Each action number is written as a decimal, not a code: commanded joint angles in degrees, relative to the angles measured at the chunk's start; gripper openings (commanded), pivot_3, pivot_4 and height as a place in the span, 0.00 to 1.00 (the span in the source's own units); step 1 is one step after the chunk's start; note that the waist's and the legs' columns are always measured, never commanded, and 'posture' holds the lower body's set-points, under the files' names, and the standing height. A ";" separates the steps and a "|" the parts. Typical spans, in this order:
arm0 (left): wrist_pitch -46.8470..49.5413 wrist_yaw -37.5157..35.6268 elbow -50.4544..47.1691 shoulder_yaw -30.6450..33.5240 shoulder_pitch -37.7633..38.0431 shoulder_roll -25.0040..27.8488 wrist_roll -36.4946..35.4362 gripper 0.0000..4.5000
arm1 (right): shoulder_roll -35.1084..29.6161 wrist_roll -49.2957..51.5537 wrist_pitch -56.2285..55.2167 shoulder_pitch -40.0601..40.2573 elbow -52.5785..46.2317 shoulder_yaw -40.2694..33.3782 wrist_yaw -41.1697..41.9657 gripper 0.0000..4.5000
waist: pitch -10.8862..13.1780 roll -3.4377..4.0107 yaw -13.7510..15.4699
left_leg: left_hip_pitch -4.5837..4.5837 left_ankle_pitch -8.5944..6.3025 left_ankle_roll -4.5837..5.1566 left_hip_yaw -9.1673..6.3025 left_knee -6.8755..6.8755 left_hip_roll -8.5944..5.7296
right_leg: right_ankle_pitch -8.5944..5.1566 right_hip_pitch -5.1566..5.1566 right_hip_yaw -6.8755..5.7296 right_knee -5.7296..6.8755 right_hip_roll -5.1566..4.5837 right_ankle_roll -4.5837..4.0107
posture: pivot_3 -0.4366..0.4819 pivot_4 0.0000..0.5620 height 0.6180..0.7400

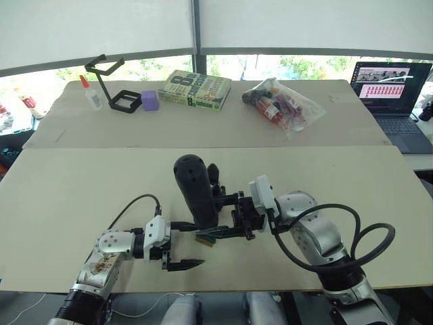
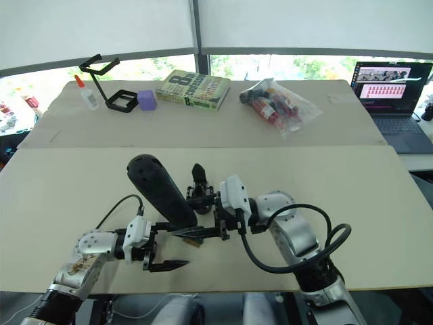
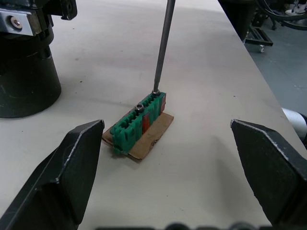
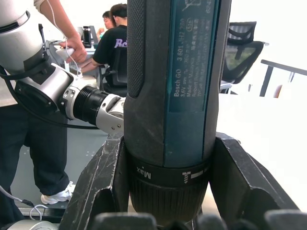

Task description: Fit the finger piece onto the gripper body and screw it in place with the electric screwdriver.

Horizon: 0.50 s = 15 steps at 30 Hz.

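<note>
Two grippers work low in the head views, near the front edge of the tabletop (image 1: pixel 81 189); left gripper (image 1: pixel 184 244), lower left of centre, has its black fingers spread wide apart and holds nothing; in the left wrist view its fingers (image 3: pixel 62 172) flank a small green block (image 3: pixel 138 122) on a brown card scrap, not touching it.

Right gripper (image 1: pixel 235 218), lower centre, is clamped on the electric screwdriver (image 1: pixel 196 189); right wrist view shows both fingers (image 4: pixel 103 179) pressed against the tool's collar; screwdriver stands tilted, rounded end up, thin metal bit (image 3: pixel 163 45) pointing down with its tip on a screw at the far end of the green block.

Gripper body (image 2: pixel 198 184) sits just behind the screwdriver at frame centre, pointed finger up, round base (image 3: pixel 26 76) on the tabletop near the green block; finger piece not made out separately in these views.

Upper part of the frame, far tabletop: glue bottle (image 1: pixel 90 93) and black wire stand (image 1: pixel 111 84) upper left; purple block (image 1: pixel 150 101) beside the stand; book (image 1: pixel 195 89) upper centre; clear bag of small items (image 1: pixel 281 103) right of it; open laptop (image 1: pixel 389 91) upper right.

Person (image 4: pixel 112 40) seated in the background of the right wrist view.
</note>
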 commanded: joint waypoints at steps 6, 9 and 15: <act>-0.20 0.16 -1.42 0.06 0.32 0.23 -0.44 1.00 | -0.67 1.77 0.82 -0.17 -1.12 -0.08 1.04 0.43 | 0.00 0.00 0.01 | 0.00 0.00 0.00 0.00 0.00 0.00 | 0.00 0.00 0.00 0.00 0.00 0.00 | 0.48 0.27 1.00; -0.20 0.24 -1.46 0.08 0.37 0.25 -0.41 1.00 | -0.80 2.26 1.28 0.07 -1.62 -0.02 1.18 0.43 | 0.00 0.00 0.03 | -0.01 0.00 0.00 -0.01 0.00 0.00 | 0.00 0.00 0.00 0.00 0.00 0.00 | 0.48 0.27 1.00; -0.14 0.31 -1.48 0.03 0.39 0.25 -0.37 1.00 | -0.17 2.32 0.73 0.10 -1.86 -0.10 0.89 0.43 | 0.00 0.00 0.02 | -0.01 0.00 0.00 0.00 0.00 0.00 | 0.00 -0.02 0.00 0.00 0.00 0.00 | 0.48 0.27 1.00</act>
